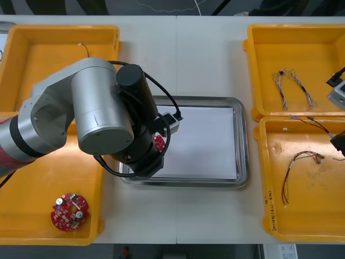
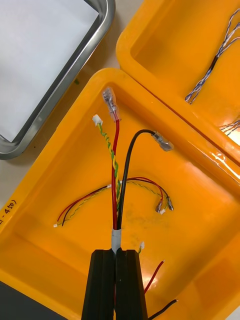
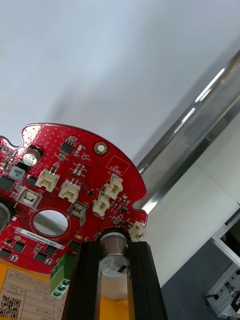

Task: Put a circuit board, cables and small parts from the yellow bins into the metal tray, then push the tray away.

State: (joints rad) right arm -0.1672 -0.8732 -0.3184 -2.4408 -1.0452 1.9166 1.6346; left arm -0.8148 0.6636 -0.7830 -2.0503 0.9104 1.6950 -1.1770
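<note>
My left gripper [image 3: 114,246] is shut on a round red circuit board [image 3: 75,180], its fingers pinching the board's edge at a small metal cylinder. It holds the board just above the white inside of the metal tray [image 3: 199,126], near the tray's left rim. In the front view the left arm [image 1: 102,113] covers that end of the tray [image 1: 242,140], and a bit of the held board [image 1: 159,142] shows under it. My right gripper [image 2: 116,252] is shut on a red, black and yellow-green cable bundle [image 2: 116,165], lifted over the near right yellow bin [image 2: 60,190].
A second circuit board [image 1: 69,211] lies in the near left bin [image 1: 97,205]. A thin red and yellow cable [image 2: 127,186] rests on the near right bin's floor. Twisted blue and white cables [image 1: 294,83] lie in the far right bin [image 1: 253,65].
</note>
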